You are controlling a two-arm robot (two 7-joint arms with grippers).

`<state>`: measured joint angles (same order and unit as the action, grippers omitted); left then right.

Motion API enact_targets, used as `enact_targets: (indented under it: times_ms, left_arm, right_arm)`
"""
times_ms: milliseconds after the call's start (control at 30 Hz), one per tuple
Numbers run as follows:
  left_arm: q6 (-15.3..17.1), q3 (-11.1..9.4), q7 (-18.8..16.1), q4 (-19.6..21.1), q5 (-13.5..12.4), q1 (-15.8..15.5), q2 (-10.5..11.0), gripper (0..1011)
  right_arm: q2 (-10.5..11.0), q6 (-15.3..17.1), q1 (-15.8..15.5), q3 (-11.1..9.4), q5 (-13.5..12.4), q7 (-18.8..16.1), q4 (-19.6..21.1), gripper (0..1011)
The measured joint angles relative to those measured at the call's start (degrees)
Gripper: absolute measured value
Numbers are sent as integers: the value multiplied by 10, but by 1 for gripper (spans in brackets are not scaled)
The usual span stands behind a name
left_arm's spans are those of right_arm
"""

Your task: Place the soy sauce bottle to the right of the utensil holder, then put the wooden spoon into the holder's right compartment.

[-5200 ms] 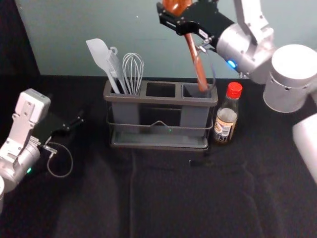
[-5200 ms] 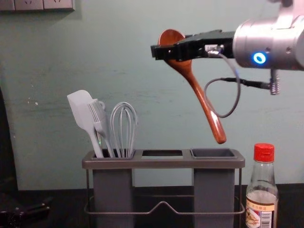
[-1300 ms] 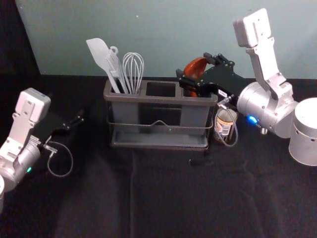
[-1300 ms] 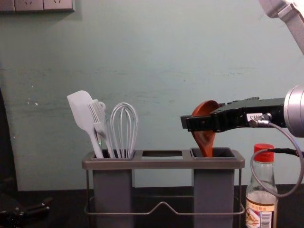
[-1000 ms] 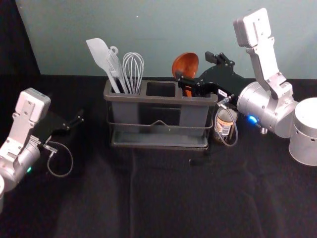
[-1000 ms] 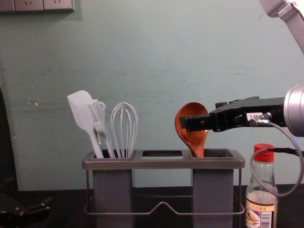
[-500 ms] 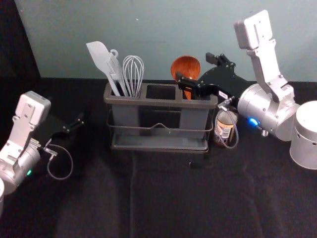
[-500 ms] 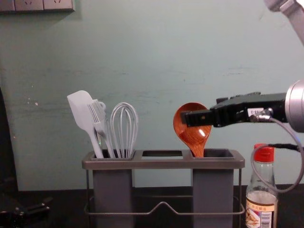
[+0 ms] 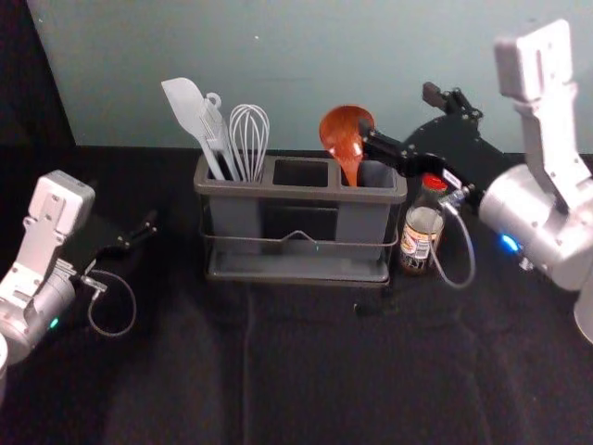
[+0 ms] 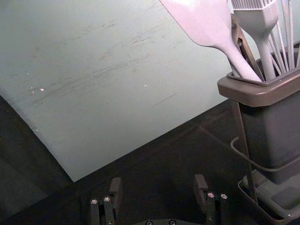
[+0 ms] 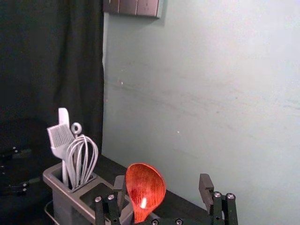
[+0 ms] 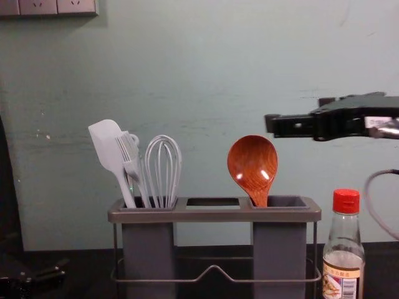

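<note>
Standing in the holder's [image 12: 212,215] right compartment [image 12: 280,249], there's the wooden spoon [image 12: 252,163]! Right tool [image 11: 162,181] hangs wide and empty beside it: retreat level, spare the soy sauce bottle [image 12: 342,274]. Left tool [image 10: 158,182] idles wide, left of the holder.

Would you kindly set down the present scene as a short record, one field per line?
Holder: three-compartment utensil holder, standing upright
Left compartment: spatula, brush and whisk
Right compartment: wooden spoon, bowl up, its handle inside
Soy sauce bottle: soy sauce bottle, red-capped and upright, right of the holder
Right gripper: right gripper, jaws open, above and to the right of the spoon's bowl, not gripping it
Left gripper: left gripper, jaws open and holding nothing, off to the holder's left
Task state: both placements appear done
</note>
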<state>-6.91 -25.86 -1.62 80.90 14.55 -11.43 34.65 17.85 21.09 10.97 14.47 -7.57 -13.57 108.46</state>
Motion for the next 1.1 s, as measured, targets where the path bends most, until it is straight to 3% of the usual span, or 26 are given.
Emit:
enact_targets:
  times_ms: [100, 300, 400, 700, 1100]
  left_arm:
    - [0, 0, 0, 0, 0, 0, 0, 1005]
    - [0, 0, 0, 0, 0, 0, 0, 1005]
    - [0, 0, 0, 0, 0, 0, 0, 1005]
    - [0, 0, 0, 0, 0, 0, 0, 1005]
    - [0, 0, 0, 0, 0, 0, 0, 1005]
  right_arm:
    - [5, -12, -23, -9, 1, 3, 18, 1004]
    - [22, -55, -96, -37, 2, 4, 62, 1004]
    - [33, -102, -149, -62, -1, 3, 78, 1004]
    - [46, -224, -254, -112, -2, 0, 80, 1004]
    - [31, -299, -303, -130, -7, -8, 30, 1004]
